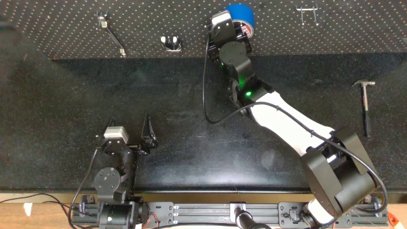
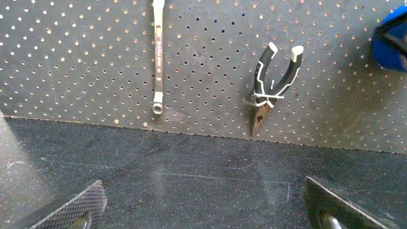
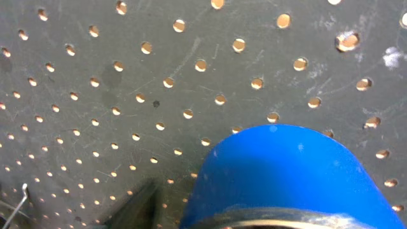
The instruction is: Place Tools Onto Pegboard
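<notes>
On the pegboard (image 1: 63, 25) behind the table (image 1: 178, 95), the wrench (image 1: 113, 35) hangs leftmost, the pliers (image 1: 170, 43) right of it, the roll (image 1: 240, 16) against the board farther right, a hook (image 1: 308, 14) rightmost, while the hammer (image 1: 365, 108) lies on the table's right side.

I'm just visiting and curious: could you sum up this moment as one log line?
right gripper: holds blue roll at pegboard | left gripper: open, near table | hung: wrench, pliers | on table: hammer
</notes>
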Tool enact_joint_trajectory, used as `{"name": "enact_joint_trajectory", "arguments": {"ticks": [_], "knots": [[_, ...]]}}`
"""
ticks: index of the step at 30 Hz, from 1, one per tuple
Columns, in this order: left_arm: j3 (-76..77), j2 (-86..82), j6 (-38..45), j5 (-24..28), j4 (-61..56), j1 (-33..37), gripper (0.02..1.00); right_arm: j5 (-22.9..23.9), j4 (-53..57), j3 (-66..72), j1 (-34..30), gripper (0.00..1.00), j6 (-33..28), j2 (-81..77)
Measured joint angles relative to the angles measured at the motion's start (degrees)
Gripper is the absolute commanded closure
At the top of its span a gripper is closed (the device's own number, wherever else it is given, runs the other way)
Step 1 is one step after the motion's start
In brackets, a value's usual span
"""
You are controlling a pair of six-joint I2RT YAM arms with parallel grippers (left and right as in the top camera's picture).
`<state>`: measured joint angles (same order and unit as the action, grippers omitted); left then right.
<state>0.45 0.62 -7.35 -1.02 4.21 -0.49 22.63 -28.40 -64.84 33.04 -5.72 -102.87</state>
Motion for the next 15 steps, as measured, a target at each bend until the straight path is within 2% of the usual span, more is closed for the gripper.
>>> {"name": "enact_joint_trajectory", "arguments": {"ticks": [2,15], "knots": [[0.0,0.0,-0.02,0.0,0.0,0.0,0.023,-0.04,0.52,-0.02,0.02,0.062,-0.07,0.0],[0.0,0.0,0.0,0.0,0.0,0.0,0.023,-0.02,21.27,-0.31,0.44,0.047,0.57,7.72]]}}
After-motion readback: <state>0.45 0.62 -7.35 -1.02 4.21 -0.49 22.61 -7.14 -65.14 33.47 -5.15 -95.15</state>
